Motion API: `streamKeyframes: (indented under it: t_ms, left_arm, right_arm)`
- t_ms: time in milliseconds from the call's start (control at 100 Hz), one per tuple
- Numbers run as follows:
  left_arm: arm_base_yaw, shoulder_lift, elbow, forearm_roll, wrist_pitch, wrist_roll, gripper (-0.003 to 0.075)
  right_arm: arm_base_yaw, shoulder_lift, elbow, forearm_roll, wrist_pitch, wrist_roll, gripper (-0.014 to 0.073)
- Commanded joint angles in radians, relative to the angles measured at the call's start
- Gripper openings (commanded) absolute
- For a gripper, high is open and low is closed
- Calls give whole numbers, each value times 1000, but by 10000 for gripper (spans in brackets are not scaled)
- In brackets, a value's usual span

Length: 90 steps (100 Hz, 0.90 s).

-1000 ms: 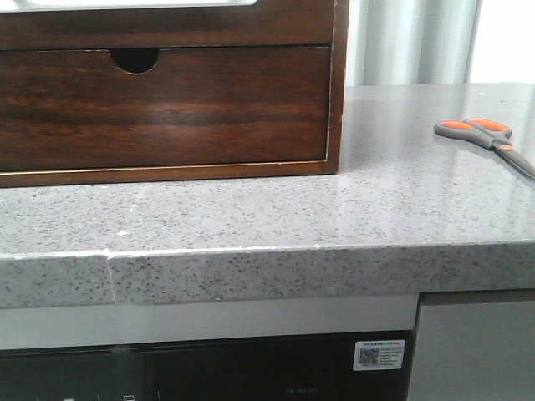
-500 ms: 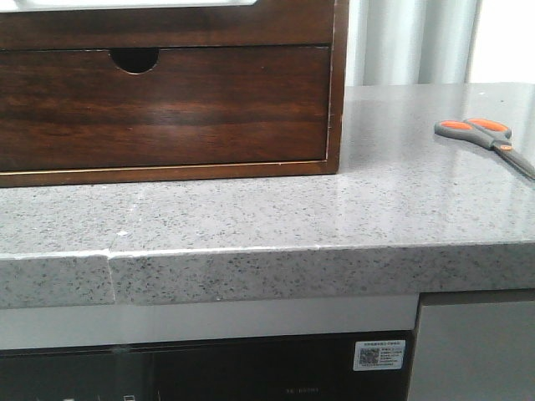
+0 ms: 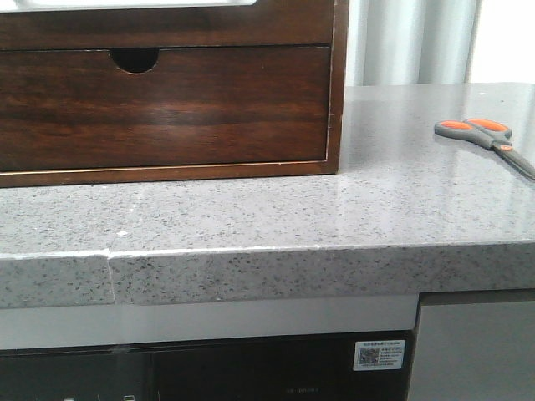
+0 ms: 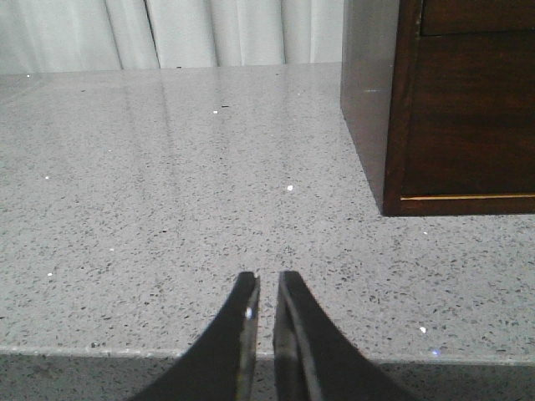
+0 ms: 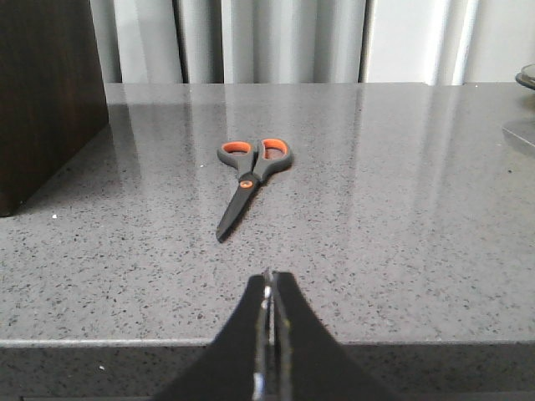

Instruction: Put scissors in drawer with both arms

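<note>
Scissors flat on the desk, both end effectors empty.
In the front view we saw the scissors (image 3: 483, 135) far right on the desk (image 3: 351, 209), well apart from the wooden cabinet (image 3: 167, 100) (its notched front closed); at the wrists, left end effector (image 4: 266, 288) narrowly gapped, right end effector (image 5: 269, 284) pressed together.

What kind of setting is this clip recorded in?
Probably a home kitchen or a mock-up of one: a speckled grey stone countertop, a dark appliance front with a label built in below it, and pale curtains behind.
</note>
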State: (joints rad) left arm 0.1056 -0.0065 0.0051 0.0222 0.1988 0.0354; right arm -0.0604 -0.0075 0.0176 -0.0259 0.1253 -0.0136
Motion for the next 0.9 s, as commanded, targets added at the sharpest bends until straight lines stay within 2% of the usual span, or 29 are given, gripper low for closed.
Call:
streamKeyframes:
  t_ms: [0, 120, 270, 430, 540, 660, 890]
  left_arm:
    - [1, -33, 15, -4, -79, -5, 3]
    - [1, -33, 15, -37, -88, -5, 3]
    - [1, -33, 11, -119, -174, -5, 3]
    - [1, -33, -6, -166, -234, -5, 3]
    - [1, -33, -51, -156, -199, -5, 3]
    - [1, -9, -124, -128, -111, -5, 3]
    - [1, 64, -265, -118, -70, -5, 3]
  right_arm:
    - [-6, -24, 12, 0, -87, -7, -106]
    - [-6, -24, 12, 9, -89, -5, -106]
    - [-6, -24, 7, 202, -98, -5, -106]
    - [-5, -24, -45, 215, -49, -5, -106]
    - [-5, -13, -115, 215, 33, -7, -106]
    - [-5, 30, -201, 215, 132, -68, -106]
    - [-5, 205, -356, 215, 201, -87, -106]
